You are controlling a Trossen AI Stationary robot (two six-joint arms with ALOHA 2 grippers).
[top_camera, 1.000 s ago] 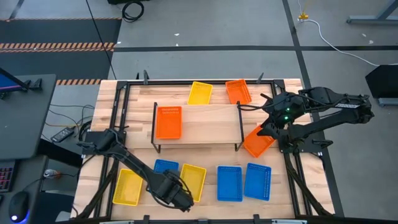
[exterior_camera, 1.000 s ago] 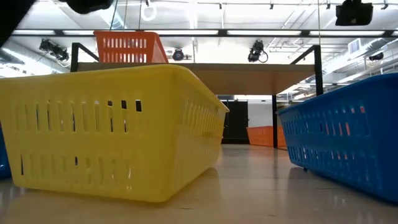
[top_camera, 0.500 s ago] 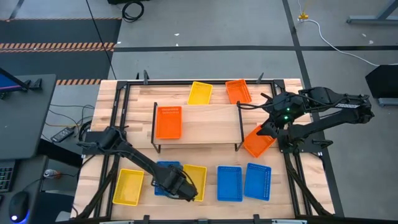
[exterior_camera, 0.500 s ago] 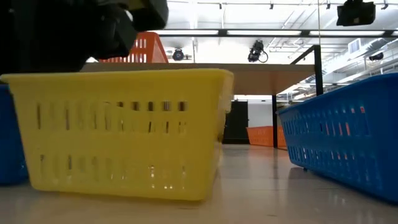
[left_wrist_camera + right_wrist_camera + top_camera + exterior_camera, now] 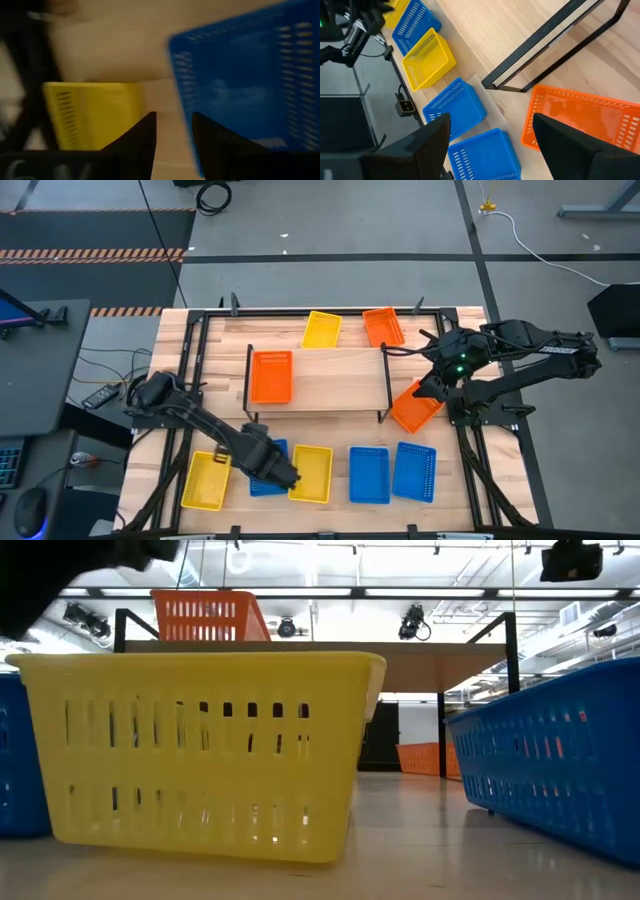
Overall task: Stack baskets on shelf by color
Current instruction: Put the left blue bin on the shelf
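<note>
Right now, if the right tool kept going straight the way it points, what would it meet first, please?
Most likely the orange basket lying just ahead of the open right tool, beside the shelf's black leg. How much gap remains is hard to judge.

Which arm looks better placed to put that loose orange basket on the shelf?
The right, probably. Its open gripper hangs just over the orange basket lying beside the shelf. The left gripper is down among the blue and yellow baskets at the near edge.
</note>
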